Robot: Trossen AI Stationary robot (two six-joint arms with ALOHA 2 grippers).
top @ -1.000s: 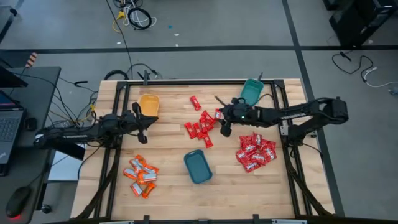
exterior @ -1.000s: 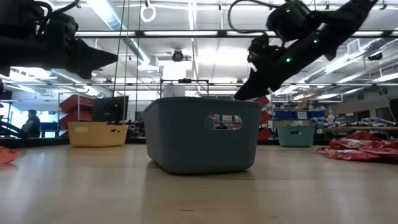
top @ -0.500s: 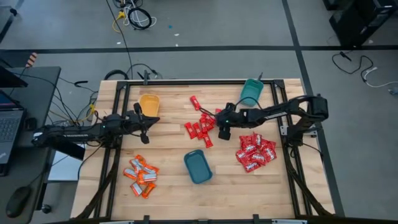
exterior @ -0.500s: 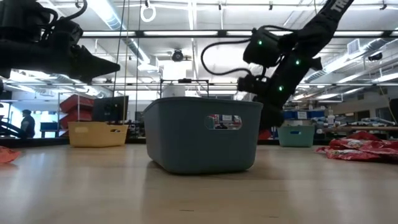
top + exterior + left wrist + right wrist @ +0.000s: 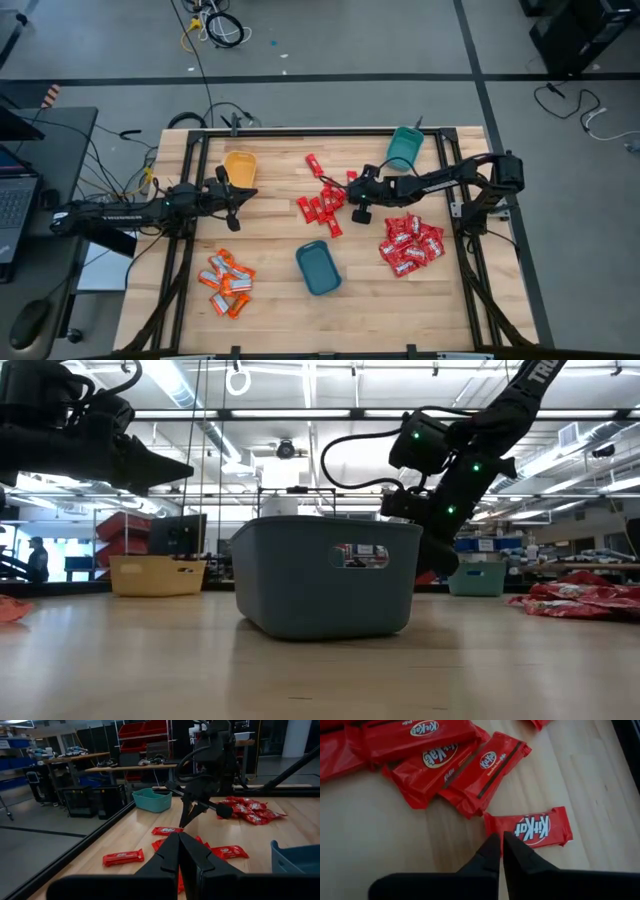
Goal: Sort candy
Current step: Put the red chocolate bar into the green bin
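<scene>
Hovering closed and empty-handed, right gripper (image 5: pixel 361 209) nears red bars (image 5: pixel 322 207); bins' contents indiscernible.

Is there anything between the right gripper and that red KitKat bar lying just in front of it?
Nothing visible. In the right wrist view, the right gripper hangs just above the KitKat bar, fingers together, with bare wooden table and other red bars around. The other red bars lie beside it, not in between.

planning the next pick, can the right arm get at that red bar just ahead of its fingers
Probably yes. The right gripper sits low, fingers shut, right at the edge of the red bar, which lies flat on bare wood, one end almost touching another bar. It must open first.
</scene>
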